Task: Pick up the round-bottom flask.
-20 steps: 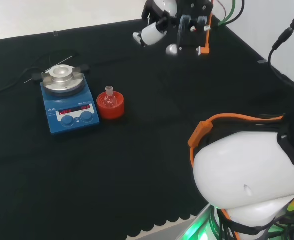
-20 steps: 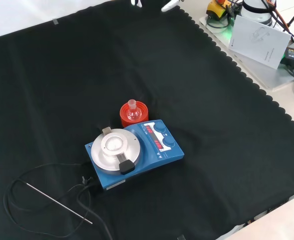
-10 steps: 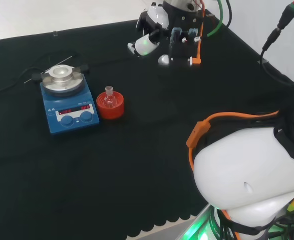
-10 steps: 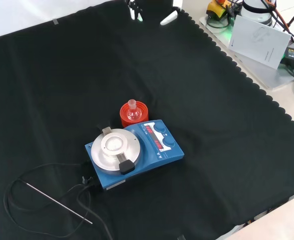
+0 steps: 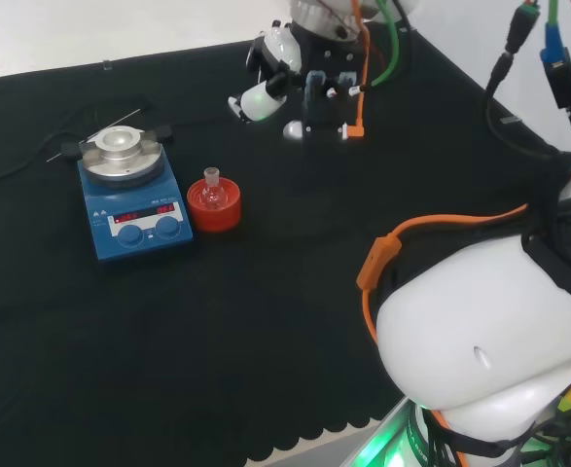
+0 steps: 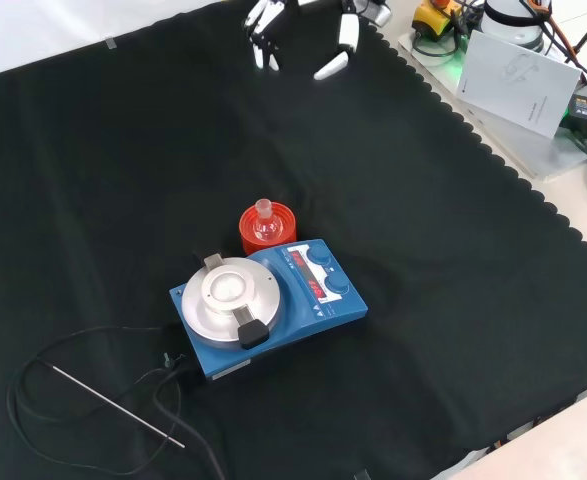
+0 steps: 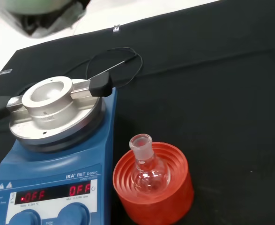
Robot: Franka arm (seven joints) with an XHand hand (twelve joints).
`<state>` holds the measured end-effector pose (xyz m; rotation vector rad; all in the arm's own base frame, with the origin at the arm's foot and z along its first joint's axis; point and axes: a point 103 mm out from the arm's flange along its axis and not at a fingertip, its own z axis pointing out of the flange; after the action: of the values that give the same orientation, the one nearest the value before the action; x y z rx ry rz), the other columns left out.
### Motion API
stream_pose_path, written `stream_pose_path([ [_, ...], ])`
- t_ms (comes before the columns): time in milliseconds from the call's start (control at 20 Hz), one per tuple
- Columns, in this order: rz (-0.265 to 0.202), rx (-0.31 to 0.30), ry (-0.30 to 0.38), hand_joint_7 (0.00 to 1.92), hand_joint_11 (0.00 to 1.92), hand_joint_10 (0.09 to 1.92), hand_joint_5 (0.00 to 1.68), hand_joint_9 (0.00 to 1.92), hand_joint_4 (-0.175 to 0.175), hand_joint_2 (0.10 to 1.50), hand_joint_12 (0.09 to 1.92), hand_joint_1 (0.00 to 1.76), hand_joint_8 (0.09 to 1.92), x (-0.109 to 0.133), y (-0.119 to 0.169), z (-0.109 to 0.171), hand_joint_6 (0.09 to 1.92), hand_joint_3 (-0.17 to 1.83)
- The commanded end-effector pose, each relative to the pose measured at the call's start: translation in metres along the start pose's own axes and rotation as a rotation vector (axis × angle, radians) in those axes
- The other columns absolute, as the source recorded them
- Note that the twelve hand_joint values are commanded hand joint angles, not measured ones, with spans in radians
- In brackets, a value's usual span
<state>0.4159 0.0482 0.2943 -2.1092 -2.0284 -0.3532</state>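
Now, change: the hand [image 5: 300,88] has come down and leftward in the head view over the last second, and in the front view more of it [image 6: 308,35] shows at the top edge than before.
Meaning: judged from this, the approach is under way; the reach to the flask is not yet closed.
Hand: fingers partly curled, holding nothing, well apart from the flask.
Flask: the round-bottom flask [image 7: 145,169] sits upright in its red ribbed stand [image 7: 160,199], neck up, apparently empty, unmoved.
Neighbour: the blue stirrer plate [image 6: 265,308] stands just beside the stand; its metal top [image 7: 53,108] is bare.
Surface: black cloth [image 6: 453,300] covers the bench, with a thin rod [image 6: 118,405] and a dark cable [image 6: 63,350] lying near the plate.
Room: papers [image 6: 521,78] and cabling lie off the cloth's scalloped edge in the front view.
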Motion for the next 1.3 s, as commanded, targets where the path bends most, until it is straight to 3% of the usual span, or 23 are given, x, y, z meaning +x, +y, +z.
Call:
stream_pose_path([
  [50,-0.026,-0.019,0.026,0.85,0.54,0.93,0.53,0.84,-0.175,0.47,1.4,0.88,0.93,0.003,0.014,0.017,0.89,0.93],
  [350,-0.012,-0.031,0.014,0.86,0.55,0.93,0.54,0.84,-0.175,0.47,1.4,0.88,0.93,0.008,0.019,0.03,0.9,0.93],
  [800,0.018,-0.043,0.053,0.88,0.58,0.94,0.55,0.86,-0.175,0.47,1.4,0.88,0.94,0.004,0.036,0.038,0.91,0.94],
  [1300,-0.01,-0.033,0.067,0.89,0.59,0.94,0.55,0.86,-0.175,0.47,1.39,0.88,0.94,0.006,0.047,0.062,0.91,0.94],
])
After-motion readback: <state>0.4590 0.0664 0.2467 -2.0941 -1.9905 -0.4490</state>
